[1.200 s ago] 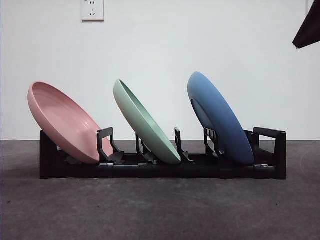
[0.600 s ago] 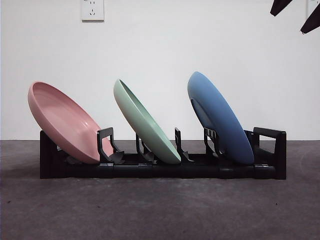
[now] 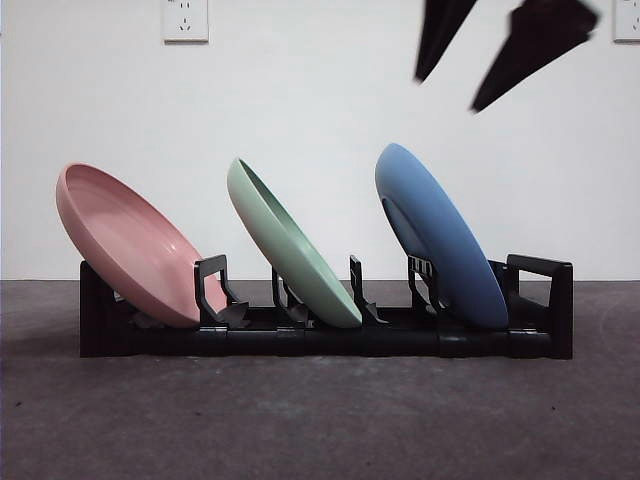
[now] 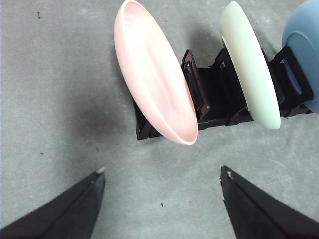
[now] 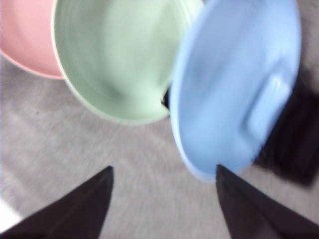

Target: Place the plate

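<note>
**Right gripper swings in over the blue plate**

A second ago only a dark tip showed at the top corner of the front view; half a second ago two jaw tips sat high at that corner. Now the right gripper (image 3: 470,60) hangs above the blue plate (image 3: 440,240), jaws spread apart and empty, clearly apart from the plate's top rim. Its wrist view is motion-blurred, which fits an arm in fast travel, with the blue plate (image 5: 234,89) ahead and to the right, not centred between the jaws.

The rack (image 3: 540,340) has not shifted. Taking the rack as landmark: the blue plate leans in the slot at one end, the green plate (image 3: 290,250) in the middle slot, the pink plate (image 3: 130,245) at the other end. All three tilt the same way and none has moved.

The left gripper (image 4: 162,181) waits with jaws wide and empty, off the pink plate's end of the rack.

My reading: the approach has begun and the blue plate is the likely target. No grasp yet; the descent onto the rim comes next.
</note>
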Robot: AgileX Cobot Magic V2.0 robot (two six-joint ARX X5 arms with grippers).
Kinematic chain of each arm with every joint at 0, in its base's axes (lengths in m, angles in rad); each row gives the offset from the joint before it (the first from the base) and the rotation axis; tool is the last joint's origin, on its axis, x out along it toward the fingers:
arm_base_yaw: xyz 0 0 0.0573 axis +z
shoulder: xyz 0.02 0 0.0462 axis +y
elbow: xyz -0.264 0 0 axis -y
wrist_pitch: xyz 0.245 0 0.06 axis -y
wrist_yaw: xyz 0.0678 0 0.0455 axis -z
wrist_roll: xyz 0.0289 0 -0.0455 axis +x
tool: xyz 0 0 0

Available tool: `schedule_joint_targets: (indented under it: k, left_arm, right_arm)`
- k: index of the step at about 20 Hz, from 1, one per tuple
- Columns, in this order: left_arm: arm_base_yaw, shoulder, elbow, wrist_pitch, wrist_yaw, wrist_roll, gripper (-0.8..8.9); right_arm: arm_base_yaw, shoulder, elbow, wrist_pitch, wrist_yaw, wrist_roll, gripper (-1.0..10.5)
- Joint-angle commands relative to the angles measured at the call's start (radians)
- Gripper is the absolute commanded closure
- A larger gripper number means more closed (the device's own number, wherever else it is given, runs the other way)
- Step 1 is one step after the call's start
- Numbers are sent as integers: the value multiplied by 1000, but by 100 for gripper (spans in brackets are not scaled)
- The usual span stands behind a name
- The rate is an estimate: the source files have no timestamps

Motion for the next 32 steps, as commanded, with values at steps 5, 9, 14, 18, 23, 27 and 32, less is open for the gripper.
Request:
schedule_joint_targets:
  k: [5, 9, 14, 18, 23, 27, 32]
  left_arm:
    - [-2, 5, 24, 7, 8, -13, 442]
    - [-2, 5, 24, 6, 8, -13, 442]
    - [-2, 5, 24, 6, 8, -13, 442]
    - [-2, 5, 24, 6, 8, -13, 442]
    - [-2, 5, 24, 1, 8, -13, 442]
    - [-2, 5, 24, 0, 8, -13, 442]
    - [-2, 5, 24, 0, 8, -13, 442]
  right_arm:
    - [33, 161, 32, 142, 51, -16, 654]
    - [33, 205, 32, 158, 64, -24, 707]
    - [32, 225, 32, 175, 76, -23, 827]
    - [33, 229, 32, 181, 76, -23, 931]
    - [33, 220, 49, 174, 45, -20, 931]
    - [34, 172, 92, 162, -32, -26, 931]
    - [64, 75, 106, 130, -34, -63, 931]
